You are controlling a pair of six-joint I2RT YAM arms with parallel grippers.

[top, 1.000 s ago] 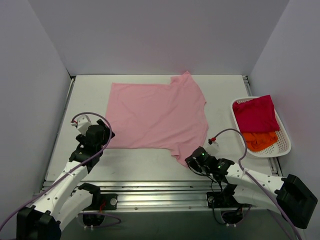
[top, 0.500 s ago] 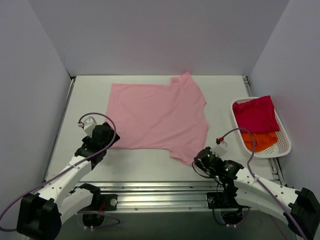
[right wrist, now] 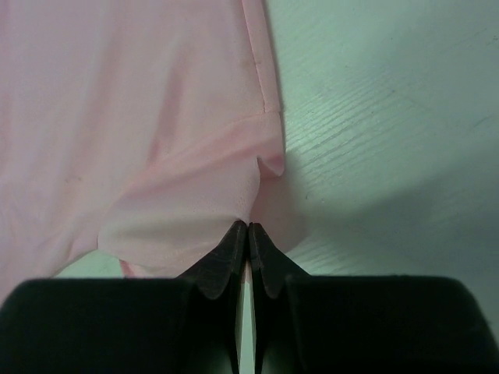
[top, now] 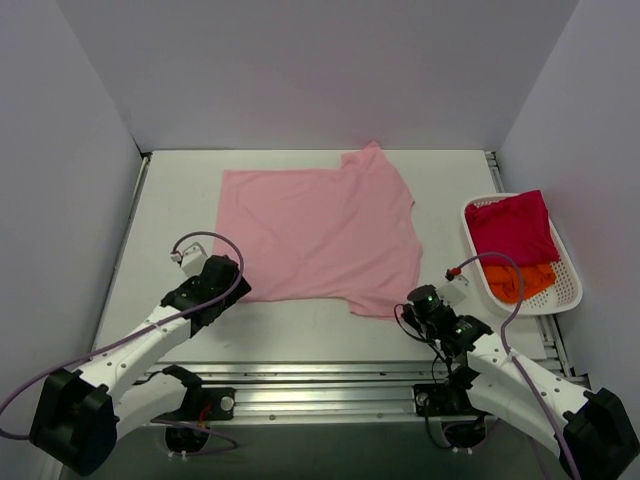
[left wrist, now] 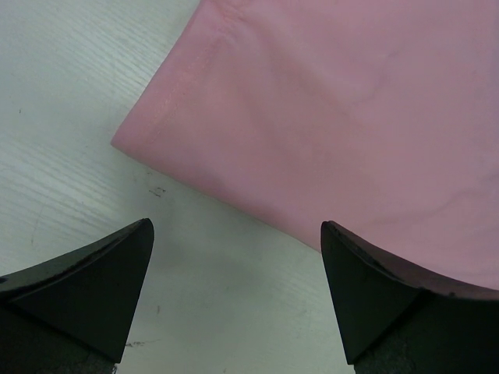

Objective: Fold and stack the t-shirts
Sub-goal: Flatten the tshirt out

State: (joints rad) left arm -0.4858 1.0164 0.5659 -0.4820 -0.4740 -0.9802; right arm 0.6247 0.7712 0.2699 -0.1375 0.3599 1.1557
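A light pink t-shirt (top: 315,230) lies spread flat in the middle of the table. My left gripper (top: 232,290) hovers open just short of its near left corner (left wrist: 125,144). In the left wrist view bare table shows between the fingers (left wrist: 109,273), and the left gripper (left wrist: 235,234) holds nothing. My right gripper (top: 406,306) is at the shirt's near right corner. In the right wrist view the right gripper (right wrist: 248,227) is shut on a bunched fold of the pink t-shirt (right wrist: 117,117). A magenta-red t-shirt (top: 510,228) and an orange t-shirt (top: 516,282) lie in the basket.
A white slotted basket (top: 574,285) sits at the table's right edge, beside the right arm. Grey walls close in the left, back and right sides. A metal rail (top: 320,378) runs along the near edge by the arm bases.
My right gripper closed on the shirt's near right corner and drew it slightly rightward. My left arm advanced toward the near left corner, jaws staying open.
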